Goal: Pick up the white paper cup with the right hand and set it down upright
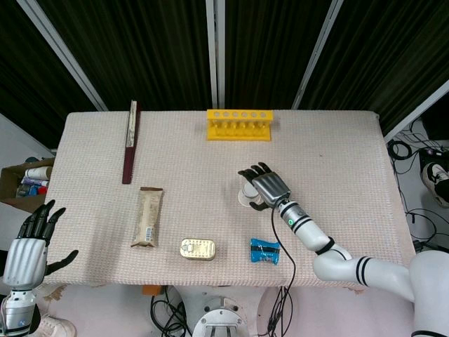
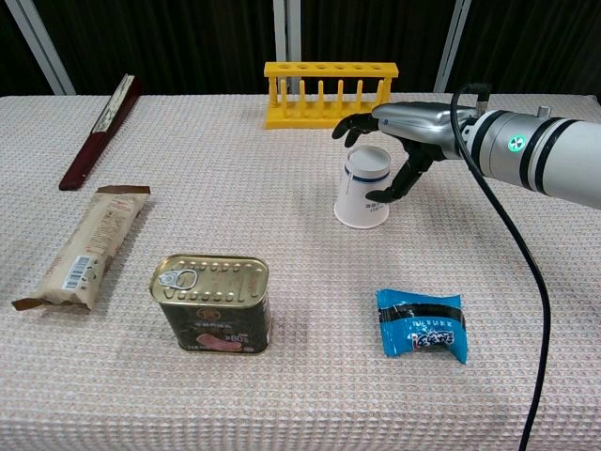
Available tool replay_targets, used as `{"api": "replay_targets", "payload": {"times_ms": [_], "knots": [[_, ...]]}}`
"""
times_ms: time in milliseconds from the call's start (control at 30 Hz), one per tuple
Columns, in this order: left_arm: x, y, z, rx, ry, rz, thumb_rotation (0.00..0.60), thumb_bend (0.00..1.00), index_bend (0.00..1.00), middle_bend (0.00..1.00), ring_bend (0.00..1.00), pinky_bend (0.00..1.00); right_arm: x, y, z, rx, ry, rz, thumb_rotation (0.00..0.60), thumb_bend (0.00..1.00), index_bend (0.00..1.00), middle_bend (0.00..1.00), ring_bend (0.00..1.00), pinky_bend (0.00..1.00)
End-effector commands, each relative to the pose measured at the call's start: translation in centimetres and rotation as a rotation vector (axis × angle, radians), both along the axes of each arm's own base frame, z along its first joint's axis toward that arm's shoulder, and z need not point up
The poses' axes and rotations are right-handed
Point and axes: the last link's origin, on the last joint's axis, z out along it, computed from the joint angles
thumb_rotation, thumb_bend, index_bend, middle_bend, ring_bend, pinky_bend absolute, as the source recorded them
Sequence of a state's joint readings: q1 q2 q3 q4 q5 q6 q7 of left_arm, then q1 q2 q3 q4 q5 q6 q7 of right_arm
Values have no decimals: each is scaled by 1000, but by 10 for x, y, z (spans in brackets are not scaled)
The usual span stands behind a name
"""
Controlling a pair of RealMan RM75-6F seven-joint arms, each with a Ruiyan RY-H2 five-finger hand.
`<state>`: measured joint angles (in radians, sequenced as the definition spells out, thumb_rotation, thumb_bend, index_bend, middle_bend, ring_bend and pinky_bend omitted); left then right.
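The right hand [image 1: 265,188] hides most of the white paper cup [image 1: 245,197] from overhead.

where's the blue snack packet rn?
Chest view: the blue snack packet lies near the table's front edge, right of the tin can and in front of the white paper cup.
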<state>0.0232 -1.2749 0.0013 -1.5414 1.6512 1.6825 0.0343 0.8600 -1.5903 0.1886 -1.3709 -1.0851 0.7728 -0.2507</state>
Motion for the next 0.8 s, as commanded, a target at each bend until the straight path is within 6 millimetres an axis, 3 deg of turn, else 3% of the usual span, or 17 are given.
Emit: {"api": "replay_targets", "payload": {"times_ms": [33, 167, 333, 467, 567, 800], "knots": [[0, 0, 0, -3, 1, 0, 600, 63, 129, 18, 57, 164, 1, -2, 0, -10, 47, 15, 600, 265, 197, 221, 119, 126], [-2, 0, -1, -6, 2, 9, 600, 63, 135, 18, 57, 164, 4, -5, -8, -23, 108, 46, 600, 273, 269, 260, 159, 156], [-4, -2, 2, 1, 2, 22, 600, 64, 136, 18, 57, 164, 7, -5, -10, -47, 98, 46, 600, 350, 413, 349, 254, 271], [-7, -6, 4, 5, 2, 34, 600, 63, 136, 18, 57, 164, 7, 1, 7, -58, -132, -45, 600, 354, 446, 366, 279, 328], [-8, -6, 3, 2, -1, 39, 600, 63, 136, 18, 57, 164, -5, 7, 16, -22, -337, -150, 600, 352, 452, 366, 280, 333], [-4, -2, -7, -18, -20, 17, 600, 63, 136, 18, 57, 165, -47, 9, -6, 105, -687, -434, 600, 352, 463, 360, 271, 280]]}}
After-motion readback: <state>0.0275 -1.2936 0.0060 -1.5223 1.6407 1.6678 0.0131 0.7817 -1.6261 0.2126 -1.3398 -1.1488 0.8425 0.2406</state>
